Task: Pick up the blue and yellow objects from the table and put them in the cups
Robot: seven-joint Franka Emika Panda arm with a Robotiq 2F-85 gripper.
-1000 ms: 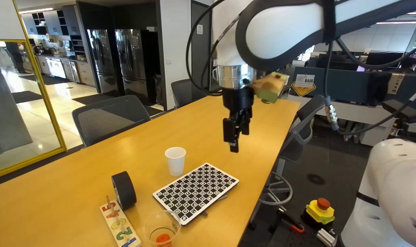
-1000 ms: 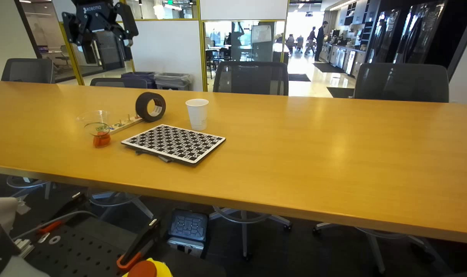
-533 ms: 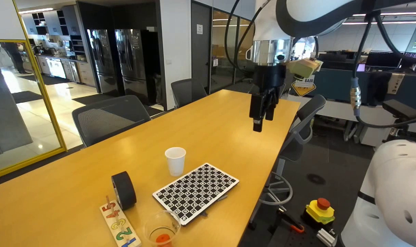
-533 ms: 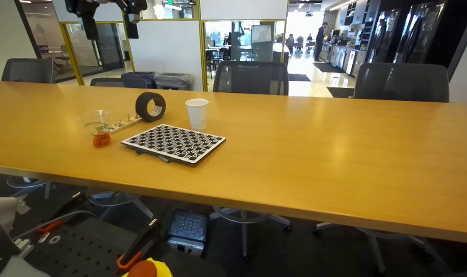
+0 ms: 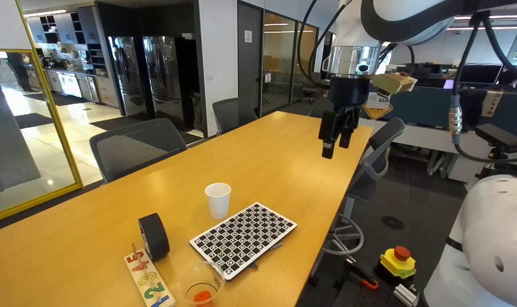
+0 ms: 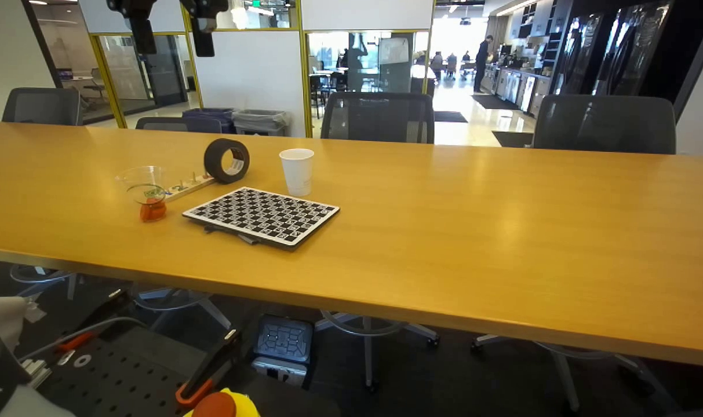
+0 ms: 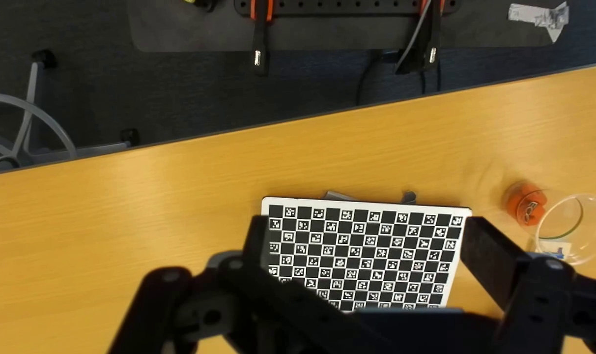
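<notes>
"Standing just beside one short end of the black-and-white checkered flat board (image 5: 243, 239), in an exterior view, is a clear see-through plastic cup (image 5: 200, 278). What lies in it?"

"One small orange-red piece (image 5: 203, 296), down at the bottom. It probably weighs little; whether hard or rubbery cannot be told. Lifting it out would mean a pinch across its top, likely fouling the thin wall; better left, since its part seems done."

"And if the cup itself must be moved?"

"It should be light and springy, apt to slide or tip. A gentle hold midway down the wall would suit it; the rim would probably fold."

"Next, to the right?"

"A white tapered paper cup (image 5: 218, 201), upright just beside the board's long side. Light too, and easily crushed, so anything dropped in should go straight down the middle. A blue piece cannot be made out; the cup's floor is hidden."

"And the black two-fingered gripper (image 5: 336, 147)?"

"Farthest right, raised well above the board, its jaws spread wide with nothing between them."
</notes>
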